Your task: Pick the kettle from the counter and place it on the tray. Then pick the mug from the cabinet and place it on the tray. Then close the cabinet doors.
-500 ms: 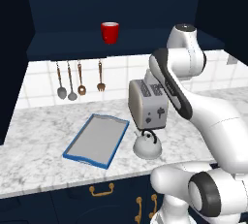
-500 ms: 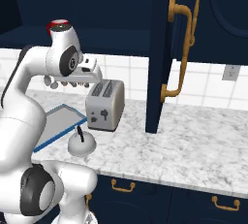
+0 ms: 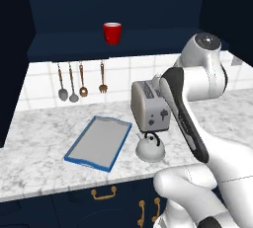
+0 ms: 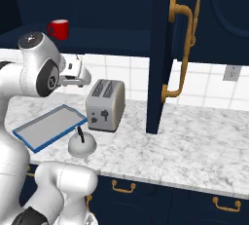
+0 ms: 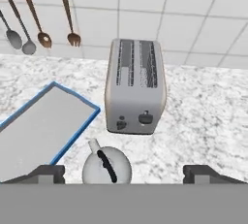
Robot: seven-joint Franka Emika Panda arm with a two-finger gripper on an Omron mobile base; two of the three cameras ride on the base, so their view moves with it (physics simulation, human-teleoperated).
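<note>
- Gripper (image 5: 124,173) up in the air over the counter (image 4: 204,136), two dark fingertips (image 5: 46,173) set far apart, nothing between them, touching nothing.
- Straight below, between those tips: kettle (image 5: 106,168), black handle up, spout aimed toward the tray (image 5: 38,131).
- From the left base view, kettle (image 3: 149,147) sitting near the counter's (image 3: 39,138) front edge, just off the tray's (image 3: 99,143) right rim, apart from it, toaster (image 3: 149,105) right behind.
- Tray lying flat near the front edge, left of the kettle, bare.
- Mug (image 3: 112,32) up on the cabinet (image 3: 123,5) shelf, well above and behind the tray.
- Cabinet door (image 4: 163,53) swung open, edge on in the right base view, jutting over the counter to the right of the toaster (image 4: 105,104).
- Gripper itself mostly masked by the arm in the left base view; finger gap impossible to judge there.
- Kettle base cut off at the bottom of the hand view; tray's near corner cut off at the left edge.
- Utensils (image 3: 81,81) hanging on the tiled wall behind the tray.
- Open stone right of the kettle (image 4: 81,143) as far as the door.
</note>
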